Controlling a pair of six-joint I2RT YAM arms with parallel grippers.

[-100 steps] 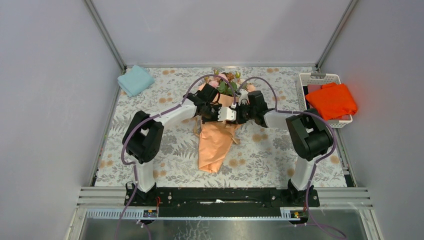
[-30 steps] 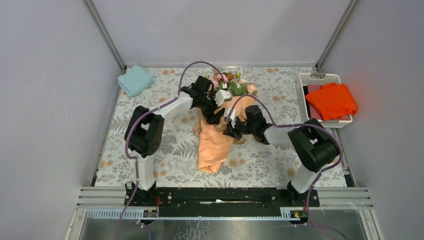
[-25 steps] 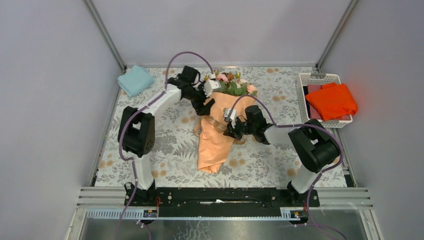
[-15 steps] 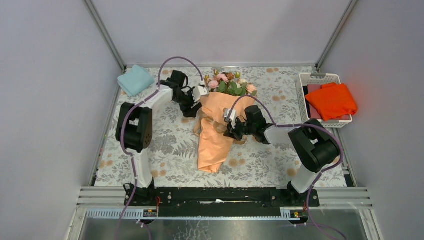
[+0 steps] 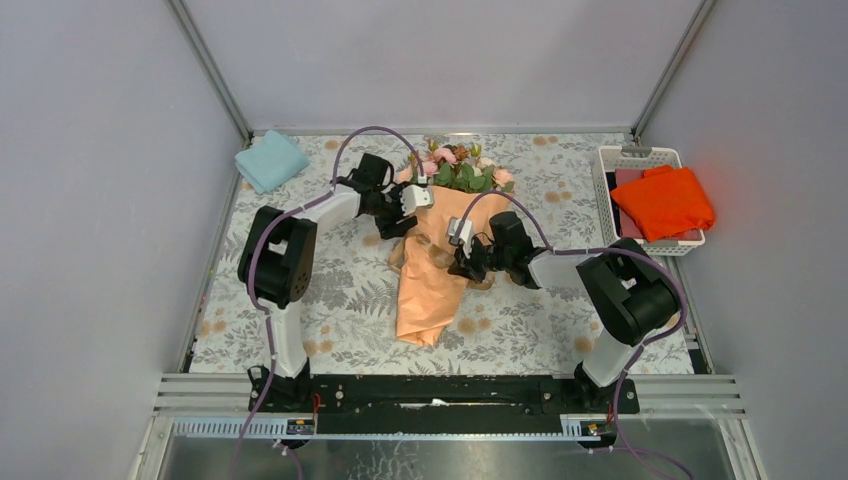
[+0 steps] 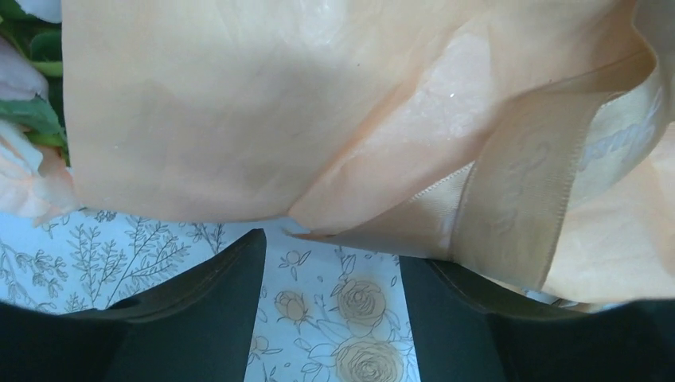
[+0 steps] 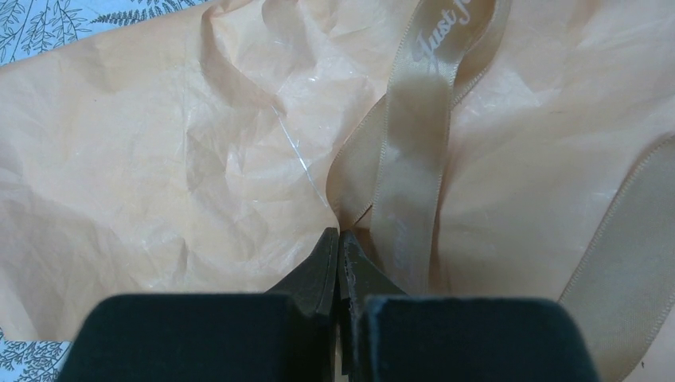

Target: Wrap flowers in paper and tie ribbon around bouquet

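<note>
At the far left corner of the floral-patterned table, a light blue folded cloth is lying well apart from everything else.

The left gripper is hovering at the left edge of the bouquet, just below the flowers. Its jaws are standing wide apart and holding nothing. In the left wrist view, bare tabletop is showing between its two fingers. The edge of the paper and a loop of the ribbon are lying just beyond the fingertips, not between them.

The bouquet is lying flat in the middle of the table. Its long axis is running from far to near. The pink heads are pointing at the far edge, and the narrowing paper tail is pointing toward the arm bases, leaning slightly left.

The right gripper is resting on the right side of the paper cone at about mid-length, with its jaws pressed together. In the right wrist view, its tips are meeting where a paper crease and a band of ribbon are converging. Whether they are pinching either one cannot be told.

A cable is arching over the cone from the right arm. At the far right, a white basket is holding a bright orange cloth, well clear of the bouquet.
</note>
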